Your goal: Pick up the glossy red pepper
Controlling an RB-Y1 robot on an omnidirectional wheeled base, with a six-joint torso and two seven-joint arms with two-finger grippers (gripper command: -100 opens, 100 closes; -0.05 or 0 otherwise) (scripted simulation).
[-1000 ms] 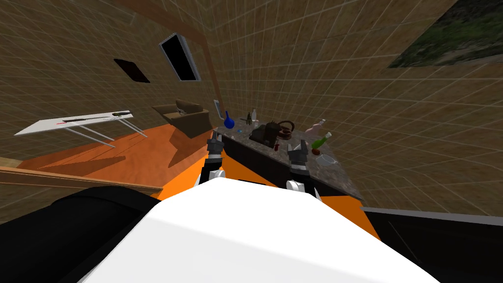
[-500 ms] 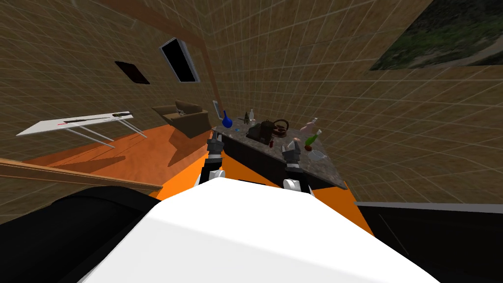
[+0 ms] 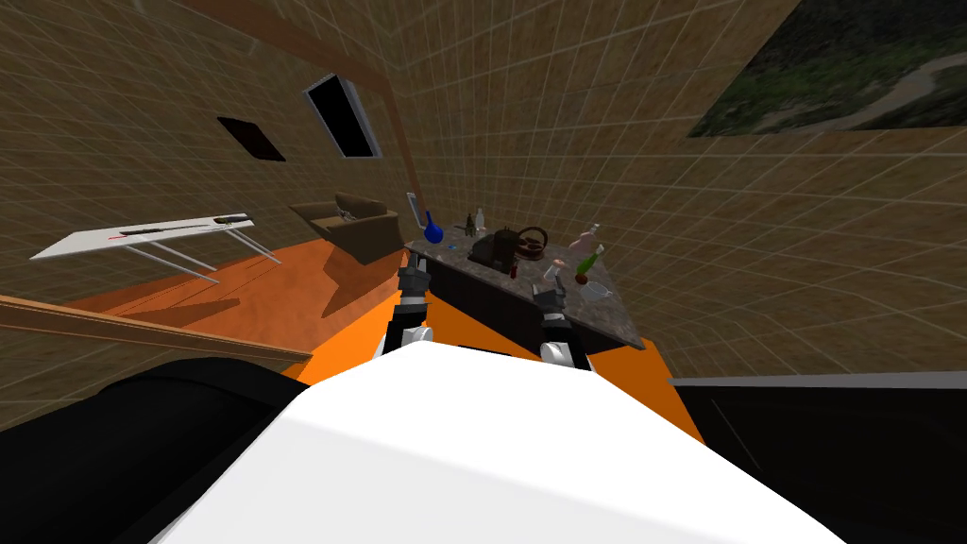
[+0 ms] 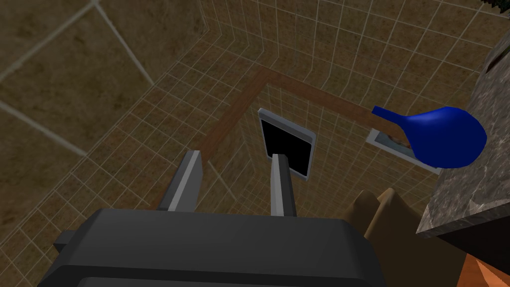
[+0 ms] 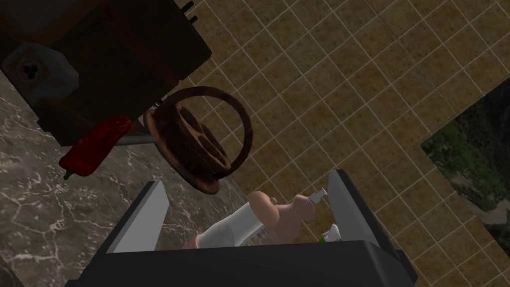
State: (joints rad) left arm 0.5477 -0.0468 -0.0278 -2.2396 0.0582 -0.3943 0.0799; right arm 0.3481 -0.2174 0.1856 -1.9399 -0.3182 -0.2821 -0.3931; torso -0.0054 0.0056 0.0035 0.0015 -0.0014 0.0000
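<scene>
On the marbled counter [image 5: 30, 214], red pepper [image 5: 94, 145] near spread right fingers [image 5: 139, 219].

Tiled brown walls [image 3: 567, 113], orange floor [image 3: 236, 302], white table [image 3: 142, 236], armchair [image 3: 354, 227], marbled counter [image 3: 609, 316].

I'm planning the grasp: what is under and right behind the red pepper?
The red pepper lies on the marbled counter. Behind it stands a dark brown box, with a round brown basket beside it. The pepper covers the counter beneath it and part of the box's base.
</scene>
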